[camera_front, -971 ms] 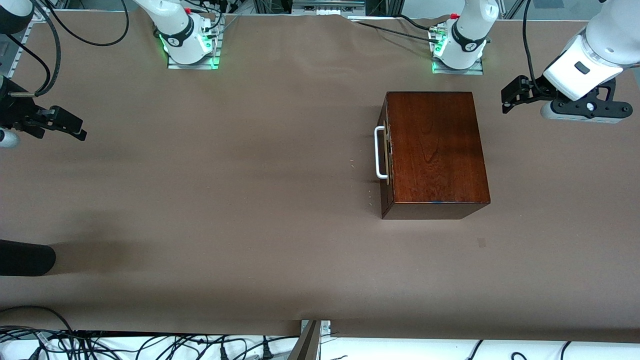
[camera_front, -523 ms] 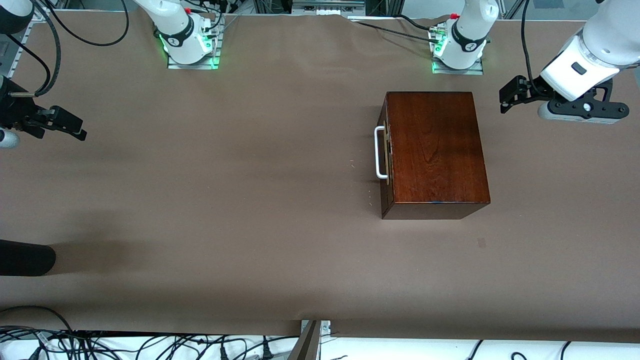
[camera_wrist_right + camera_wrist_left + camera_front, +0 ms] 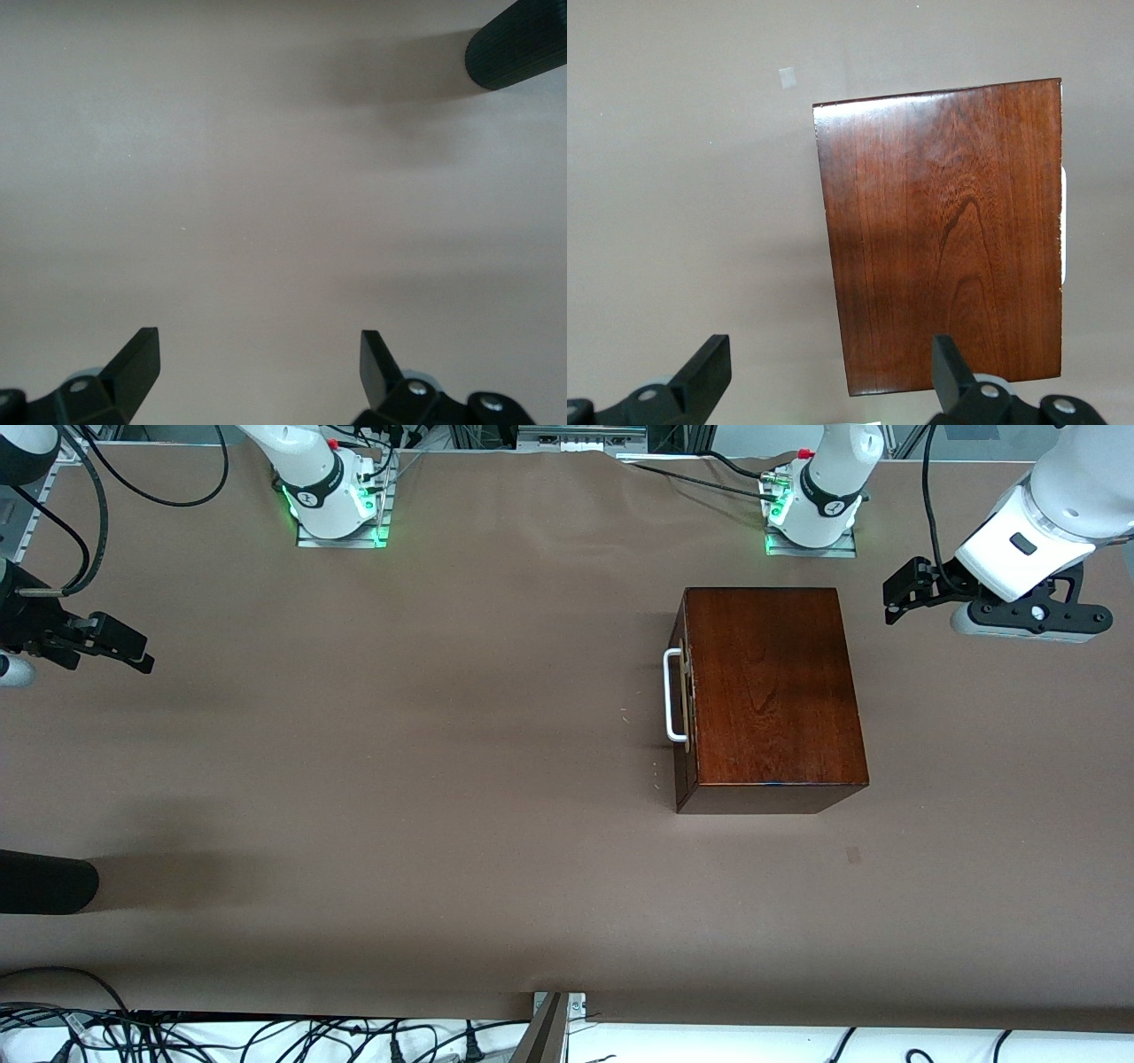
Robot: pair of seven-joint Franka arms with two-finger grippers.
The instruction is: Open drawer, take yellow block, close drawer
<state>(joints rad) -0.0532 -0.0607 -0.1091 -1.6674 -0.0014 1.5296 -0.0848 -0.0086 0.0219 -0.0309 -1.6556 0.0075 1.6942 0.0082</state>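
The dark reddish-brown wooden box [image 3: 771, 691] stands on the table toward the left arm's end. Its drawer [image 3: 683, 766] is shut, with the white bar handle [image 3: 673, 695] facing the right arm's end. The box top also shows in the left wrist view [image 3: 948, 230], with a sliver of the handle [image 3: 1063, 221]. The yellow block is hidden. My left gripper [image 3: 893, 602] is open and empty, up over the table beside the box at the left arm's end; its fingers frame the box's corner in its wrist view [image 3: 830, 367]. My right gripper [image 3: 133, 651] is open and empty over bare table [image 3: 257, 359] at the right arm's end.
A black cylinder [image 3: 44, 881] pokes in at the table's edge at the right arm's end, nearer the front camera than my right gripper; it also shows in the right wrist view [image 3: 518, 44]. Brown table cover [image 3: 399, 779] spreads between the box and the right gripper.
My left gripper has drifted slightly toward the box and the arm bases. The right arm, the box and the drawer have not moved.
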